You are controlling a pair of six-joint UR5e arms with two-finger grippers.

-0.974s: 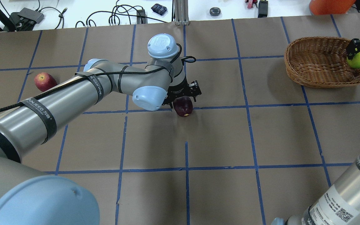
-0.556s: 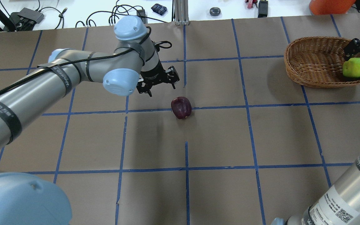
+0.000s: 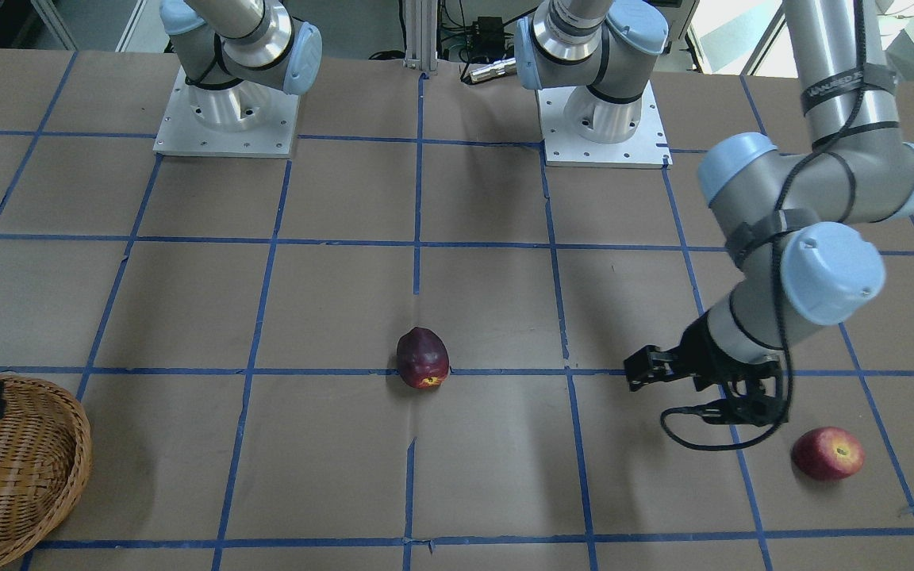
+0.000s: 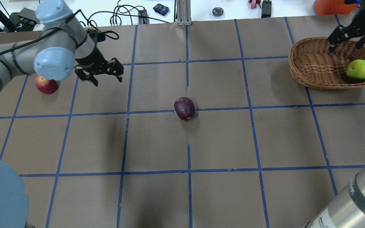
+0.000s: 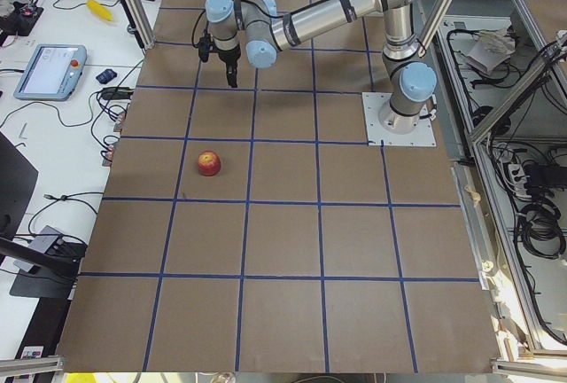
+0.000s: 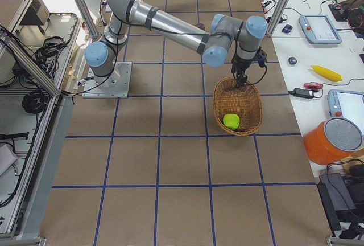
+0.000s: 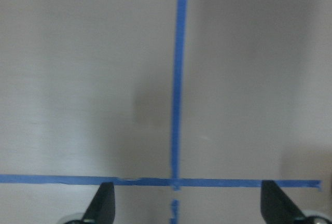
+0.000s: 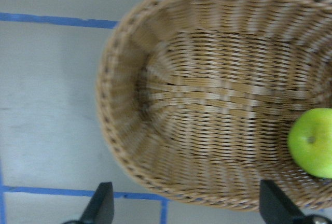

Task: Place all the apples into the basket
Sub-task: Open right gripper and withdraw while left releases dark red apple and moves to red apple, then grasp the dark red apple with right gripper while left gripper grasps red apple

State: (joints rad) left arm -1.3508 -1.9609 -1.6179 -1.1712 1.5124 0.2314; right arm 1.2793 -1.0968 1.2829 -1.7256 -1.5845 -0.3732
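A brown paper sheet [image 4: 220,142] covers the table and is marked into squares by strips of blue tape [image 4: 189,190]. Beyond its far edge, on a white bench, lie looped black cables [image 4: 116,19], a dark grey power brick [image 4: 27,14], a small dark checked pouch [image 4: 161,8] and a round dark grey puck [image 4: 218,11]. A silver aluminium post [image 4: 184,11] stands between the pouch and the puck. The right exterior view shows a side bench with an orange bucket with a grey lid [image 6: 335,140], a yellow banana-shaped object [image 6: 326,73], a blue-framed handheld screen [image 6: 321,28] and a second blue-framed handheld screen [image 6: 348,105] just beside the bucket.
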